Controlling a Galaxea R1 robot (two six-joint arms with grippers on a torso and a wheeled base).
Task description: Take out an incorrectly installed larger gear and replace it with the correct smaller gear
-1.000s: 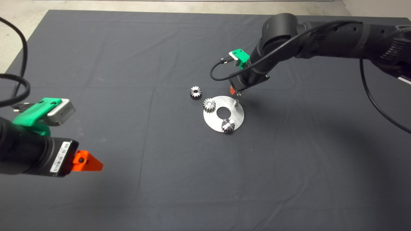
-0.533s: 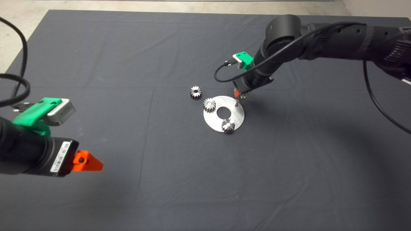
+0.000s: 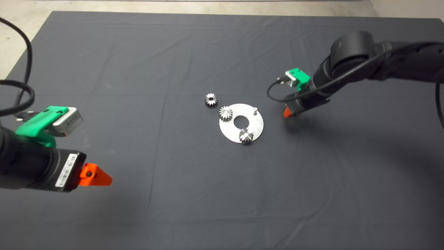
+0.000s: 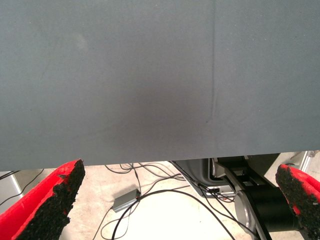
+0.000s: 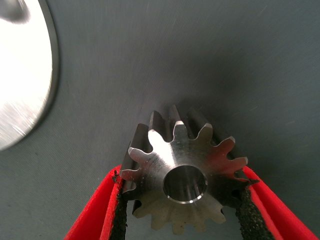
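Observation:
My right gripper (image 3: 288,113) is over the mat, to the right of the round steel plate (image 3: 255,126). In the right wrist view its jaws are shut on the larger gear (image 5: 185,160), which has coarse pointed teeth and a wide centre hole. That gear is hidden in the head view. The smaller gear (image 3: 211,100), dark-faced with bright teeth, lies on the mat just left of the plate's far edge. A bare pin (image 3: 254,110) stands on the plate. My left gripper (image 3: 99,177) waits at the lower left, its fingers (image 4: 55,195) wide apart and empty.
A pale silvery gear (image 3: 225,113) sits on the plate's left edge and a gear with a star-like centre (image 3: 246,135) on its near edge. The plate's rim (image 5: 30,75) shows in the right wrist view. Floor and cables show beyond the mat in the left wrist view.
My right gripper has moved right and a little nearer, from just behind the plate's bare pin to the mat right of the plate. The left arm has barely moved.

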